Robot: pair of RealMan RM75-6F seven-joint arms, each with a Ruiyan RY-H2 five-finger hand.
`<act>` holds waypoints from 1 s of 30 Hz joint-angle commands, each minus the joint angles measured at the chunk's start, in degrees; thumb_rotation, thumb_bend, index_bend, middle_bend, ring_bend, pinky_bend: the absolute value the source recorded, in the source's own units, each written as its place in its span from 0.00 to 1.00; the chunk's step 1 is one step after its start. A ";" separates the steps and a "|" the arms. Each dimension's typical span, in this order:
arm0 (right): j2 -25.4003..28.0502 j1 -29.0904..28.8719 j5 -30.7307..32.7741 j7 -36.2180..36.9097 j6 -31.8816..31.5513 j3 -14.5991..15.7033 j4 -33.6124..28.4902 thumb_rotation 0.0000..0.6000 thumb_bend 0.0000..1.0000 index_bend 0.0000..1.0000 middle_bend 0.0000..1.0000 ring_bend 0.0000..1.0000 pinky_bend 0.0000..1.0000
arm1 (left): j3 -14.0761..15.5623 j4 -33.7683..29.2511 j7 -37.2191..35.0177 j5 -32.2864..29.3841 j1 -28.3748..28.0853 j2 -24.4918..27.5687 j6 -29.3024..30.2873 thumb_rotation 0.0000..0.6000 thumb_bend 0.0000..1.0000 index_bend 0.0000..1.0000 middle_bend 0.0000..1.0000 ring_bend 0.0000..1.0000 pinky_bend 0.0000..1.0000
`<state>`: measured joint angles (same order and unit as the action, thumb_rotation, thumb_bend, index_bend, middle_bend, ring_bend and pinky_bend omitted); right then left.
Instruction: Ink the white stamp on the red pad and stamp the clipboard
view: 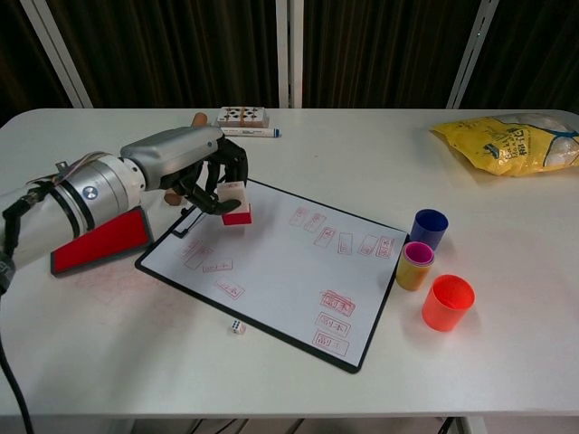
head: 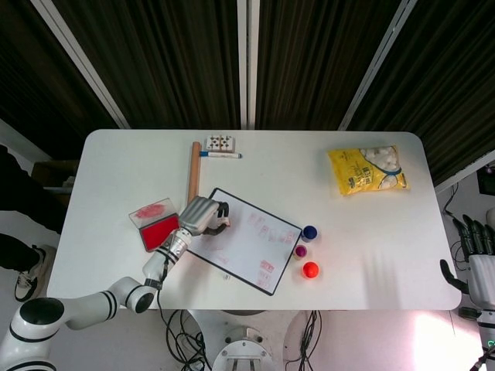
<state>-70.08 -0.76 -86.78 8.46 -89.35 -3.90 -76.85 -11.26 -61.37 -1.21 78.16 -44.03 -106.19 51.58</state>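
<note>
My left hand (view: 194, 167) (head: 199, 217) grips the white stamp (view: 235, 202) (head: 221, 226), whose red face points down just above the upper left corner of the clipboard (view: 289, 271) (head: 255, 247). The sheet bears several red stamp marks. The red ink pad (head: 157, 229) (view: 99, 242) lies open left of the clipboard, partly hidden by my forearm in the chest view. My right hand (head: 476, 243) hangs off the table's right edge with its fingers apart and nothing in it.
Blue (view: 429, 228), purple (view: 415, 264) and orange (view: 448, 302) cups stand right of the clipboard. A small die (view: 237, 326) lies by its near edge. A yellow snack bag (view: 507, 143) sits far right. A wooden rod (head: 193, 170), a marker (head: 220, 154) and a deck of playing cards lie behind.
</note>
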 commanded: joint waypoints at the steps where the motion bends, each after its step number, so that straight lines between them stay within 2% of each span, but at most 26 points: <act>1: 0.00 -0.01 0.00 0.04 -0.03 -0.04 0.04 1.00 0.28 0.00 0.00 0.00 0.00 | -0.30 1.95 -0.32 -0.61 -0.85 -1.25 -0.62 1.00 0.43 0.73 0.74 0.59 0.73; 8: 0.12 0.12 0.10 0.12 -0.13 -0.08 0.13 1.00 0.29 0.00 0.00 0.00 0.00 | -0.12 5.85 -0.31 -1.04 -1.71 -3.04 -0.85 1.00 0.43 0.73 0.74 0.59 0.73; 30: -0.35 0.12 0.22 0.18 0.28 0.02 0.70 1.00 0.29 0.00 0.00 0.00 0.00 | 0.85 10.22 -2.51 -1.76 -2.20 -4.96 -1.85 1.00 0.43 0.74 0.74 0.60 0.73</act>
<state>-70.43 -0.64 -86.56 8.64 -89.08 -3.88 -76.14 -10.44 -51.22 -3.65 76.43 -46.22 -111.09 49.76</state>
